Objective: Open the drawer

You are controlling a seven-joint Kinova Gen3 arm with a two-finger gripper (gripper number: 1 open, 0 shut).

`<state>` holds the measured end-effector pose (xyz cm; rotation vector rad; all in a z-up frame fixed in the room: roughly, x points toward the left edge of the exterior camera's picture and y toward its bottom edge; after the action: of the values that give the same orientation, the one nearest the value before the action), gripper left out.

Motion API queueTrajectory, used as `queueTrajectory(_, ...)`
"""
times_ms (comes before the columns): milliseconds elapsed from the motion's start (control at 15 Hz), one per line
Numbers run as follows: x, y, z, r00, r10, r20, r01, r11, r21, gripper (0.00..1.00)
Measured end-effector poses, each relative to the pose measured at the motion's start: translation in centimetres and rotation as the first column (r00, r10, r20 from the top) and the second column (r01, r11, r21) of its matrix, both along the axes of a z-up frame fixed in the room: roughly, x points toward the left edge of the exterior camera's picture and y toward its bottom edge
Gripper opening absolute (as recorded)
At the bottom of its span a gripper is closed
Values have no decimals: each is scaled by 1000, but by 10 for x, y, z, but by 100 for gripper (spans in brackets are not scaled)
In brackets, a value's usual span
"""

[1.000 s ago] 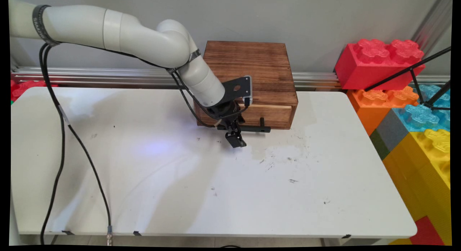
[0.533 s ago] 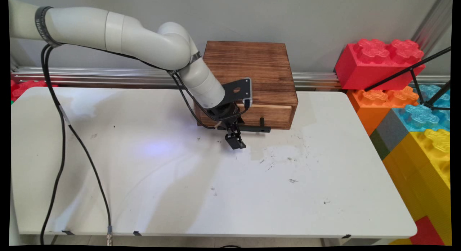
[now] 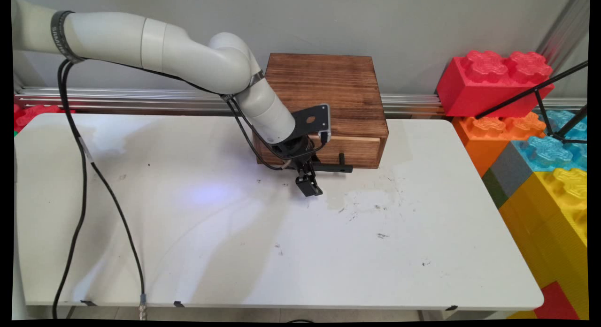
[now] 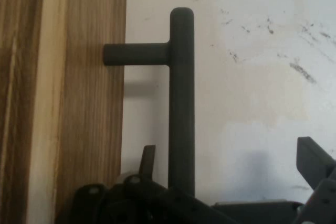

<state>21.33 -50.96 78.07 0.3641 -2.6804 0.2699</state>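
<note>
The drawer handle (image 4: 181, 103), a dark bar on the wooden box's (image 3: 328, 90) front at the table's (image 3: 281, 252) far side, runs lengthwise between my gripper's (image 3: 309, 186) 2 spread, empty fingers: I see 1 finger (image 4: 147, 162) boxward, 1 outside.

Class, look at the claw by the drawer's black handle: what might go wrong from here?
1. The claw is open with the handle running between its fingers; one finger sits in the narrow gap beside the wooden box, so it might scrape the drawer front.
2. The hanging cables trail across the table and might snag.
</note>
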Motion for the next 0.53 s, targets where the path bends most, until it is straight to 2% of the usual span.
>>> queueTrajectory(533,-5,7,-4,1000,2,-12,-2,1000,10,100)
